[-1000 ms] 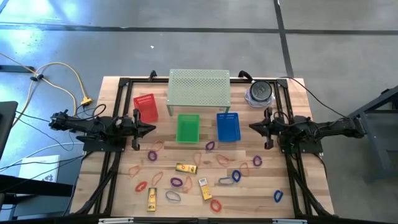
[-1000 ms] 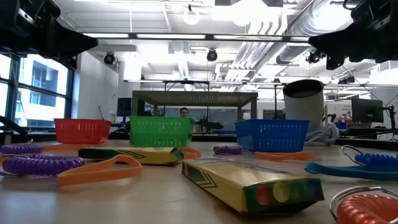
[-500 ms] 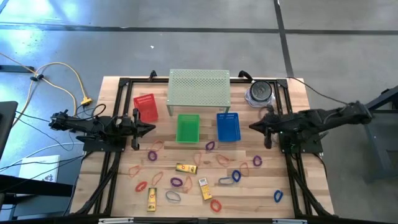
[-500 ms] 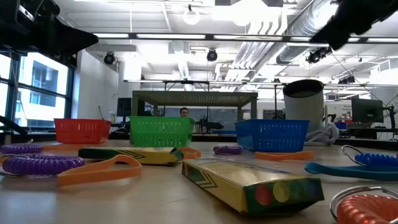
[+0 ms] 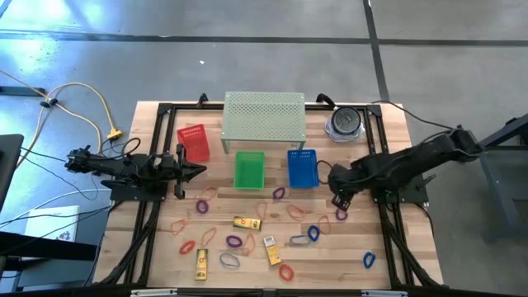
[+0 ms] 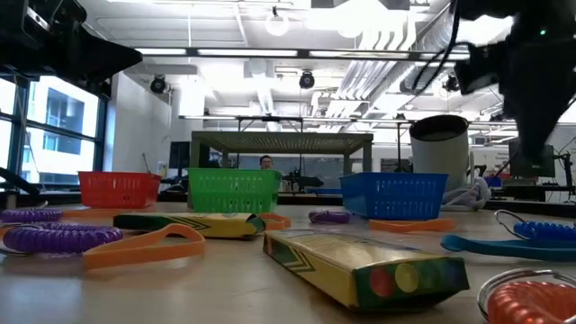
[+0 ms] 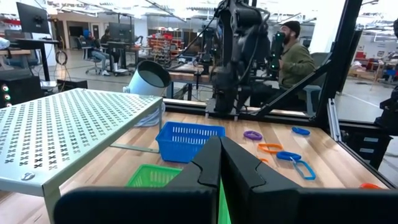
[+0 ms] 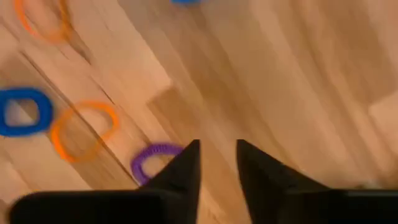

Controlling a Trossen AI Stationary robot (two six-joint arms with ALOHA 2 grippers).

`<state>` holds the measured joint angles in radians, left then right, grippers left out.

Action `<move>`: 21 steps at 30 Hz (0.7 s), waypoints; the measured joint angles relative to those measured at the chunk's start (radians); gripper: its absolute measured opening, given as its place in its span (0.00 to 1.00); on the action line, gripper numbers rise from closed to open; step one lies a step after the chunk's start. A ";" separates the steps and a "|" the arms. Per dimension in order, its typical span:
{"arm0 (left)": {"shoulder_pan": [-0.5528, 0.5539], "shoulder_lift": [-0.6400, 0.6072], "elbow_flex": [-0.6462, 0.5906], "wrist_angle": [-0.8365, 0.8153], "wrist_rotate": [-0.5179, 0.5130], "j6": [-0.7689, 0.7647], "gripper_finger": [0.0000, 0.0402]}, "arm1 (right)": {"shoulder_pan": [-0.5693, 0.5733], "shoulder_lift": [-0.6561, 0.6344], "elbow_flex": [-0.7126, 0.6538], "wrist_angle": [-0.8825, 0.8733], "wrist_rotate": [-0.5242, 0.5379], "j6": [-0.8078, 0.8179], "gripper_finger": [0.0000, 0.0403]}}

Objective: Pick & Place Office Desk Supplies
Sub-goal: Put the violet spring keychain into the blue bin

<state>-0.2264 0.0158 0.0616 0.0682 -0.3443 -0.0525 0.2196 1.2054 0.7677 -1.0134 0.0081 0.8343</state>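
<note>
The right pincer (image 5: 339,198) has swung off its rest at the table's 3 o'clock edge and now tips down over the boards, its fingers (image 8: 180,168) parted with a bare gap between them (a second ago they were pressed together). It holds nothing. Just beyond its tips lies a purple loop (image 8: 152,160), at about 5 o'clock from the pincer in the overhead view, with an orange loop (image 8: 83,130) and a blue loop (image 8: 23,112) farther out. That points, I judge, to a first pick starting, most likely the purple loop. The other loops and the yellow packets (image 5: 247,223) lie scattered toward the table's 6 o'clock side; none looks to be in the blue basket (image 5: 303,168) or green basket (image 5: 249,170) yet. The left pincer (image 5: 198,172) stays parked at 9 o'clock, clamped shut and empty
</note>
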 joint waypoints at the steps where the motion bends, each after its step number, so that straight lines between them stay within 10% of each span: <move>1: 0.000 0.000 0.000 0.000 0.000 0.000 0.00 | 0.000 0.018 0.000 0.000 -0.029 -0.002 0.32; 9: 0.003 0.000 0.000 0.000 0.000 0.000 0.00 | 0.025 0.149 0.001 -0.001 -0.083 -0.076 0.53; 21: 0.003 0.000 0.000 -0.013 0.000 0.000 0.00 | 0.121 0.315 0.001 0.039 -0.092 -0.072 0.48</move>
<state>-0.2230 0.0158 0.0620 0.0555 -0.3447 -0.0526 0.3405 1.5206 0.7689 -0.9743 -0.0840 0.7627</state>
